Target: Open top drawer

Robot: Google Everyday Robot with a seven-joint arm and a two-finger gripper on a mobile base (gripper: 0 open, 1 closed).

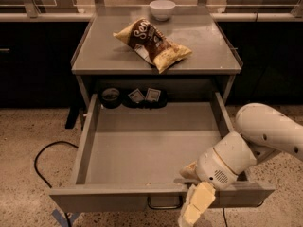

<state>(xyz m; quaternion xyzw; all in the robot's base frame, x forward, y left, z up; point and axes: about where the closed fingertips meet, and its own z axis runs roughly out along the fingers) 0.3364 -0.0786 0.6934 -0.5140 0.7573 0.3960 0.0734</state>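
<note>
- The hand (196, 207) hangs before the drawer (118, 194), just right of its handle (164, 205); it is open.
- The drawer stands far out; pulling further could jam it at its stops or slip the hand off.
- Beyond the hand, a bag (152, 44) on the counter (203, 41) reads "Se…"; the rest is unclear.

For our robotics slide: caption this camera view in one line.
Robot gripper at the front edge of the open top drawer; chip bag and bowl above.
</note>
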